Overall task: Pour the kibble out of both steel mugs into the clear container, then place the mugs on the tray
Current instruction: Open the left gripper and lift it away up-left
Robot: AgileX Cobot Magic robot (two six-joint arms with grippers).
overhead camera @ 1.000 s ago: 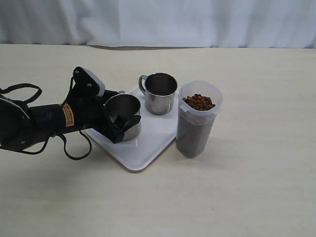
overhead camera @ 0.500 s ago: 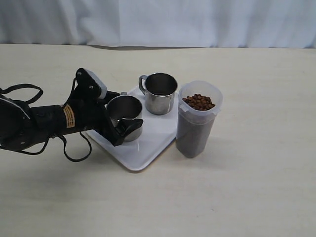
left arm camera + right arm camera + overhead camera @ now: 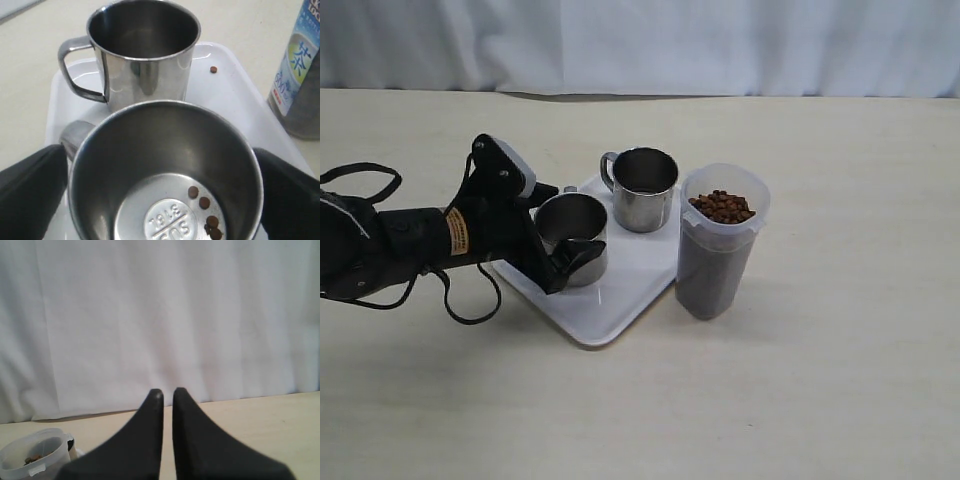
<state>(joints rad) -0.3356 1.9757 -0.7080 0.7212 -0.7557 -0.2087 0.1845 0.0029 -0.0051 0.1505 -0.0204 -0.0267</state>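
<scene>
Two shiny stainless-steel mugs [image 3: 645, 190] stand on one flat white plastic tray [image 3: 620, 290], beside one frosted clear container [image 3: 718, 265] full of brown kibble [image 3: 723, 207]. The nearer mug [image 3: 574, 214] sits between the wide-spread fingers of the left end effector [image 3: 160, 192]. The right end effector [image 3: 167, 400] is closed and empty.

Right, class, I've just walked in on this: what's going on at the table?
The left gripper reaches around the nearer steel mug, which stands on the white tray with the fingers either side; whether they grip it is unclear. A few pellets lie in that mug. The other steel mug stands empty on the tray too. The clear container beside the tray is full of kibble. The right gripper is shut, away from it all.
</scene>
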